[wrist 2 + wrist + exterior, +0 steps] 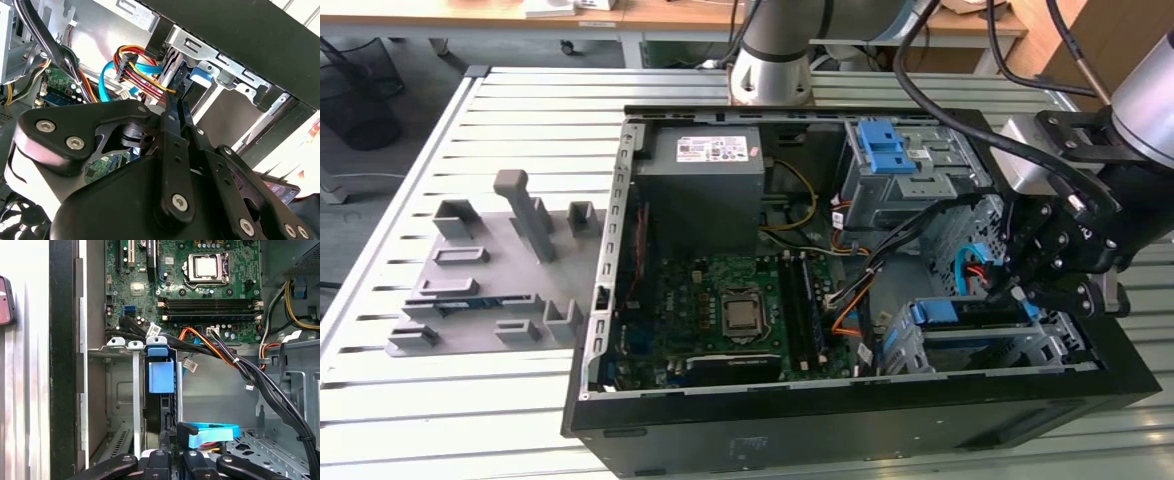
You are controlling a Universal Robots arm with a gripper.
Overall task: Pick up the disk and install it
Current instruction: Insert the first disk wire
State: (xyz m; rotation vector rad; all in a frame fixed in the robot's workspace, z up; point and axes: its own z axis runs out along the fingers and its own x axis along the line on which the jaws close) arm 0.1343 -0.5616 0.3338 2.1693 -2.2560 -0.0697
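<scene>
Table: slatted metal table [480, 420], pale grey, ribs running across the exterior view.
Floor: grey floor [400, 110] beyond the table's edge, at the exterior view's left.
Furniture: wooden desk [467, 18] with light top along the far side; black wire bin [354, 100] standing on the floor near it.
Light: bright, even, with glare on the table's ribs.

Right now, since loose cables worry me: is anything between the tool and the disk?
Nothing visible does. The tool reaches straight to the disk, which stands on edge in the drive cage. The blue flat cable and the red-orange wires lie close beside that line, not across it.
</scene>
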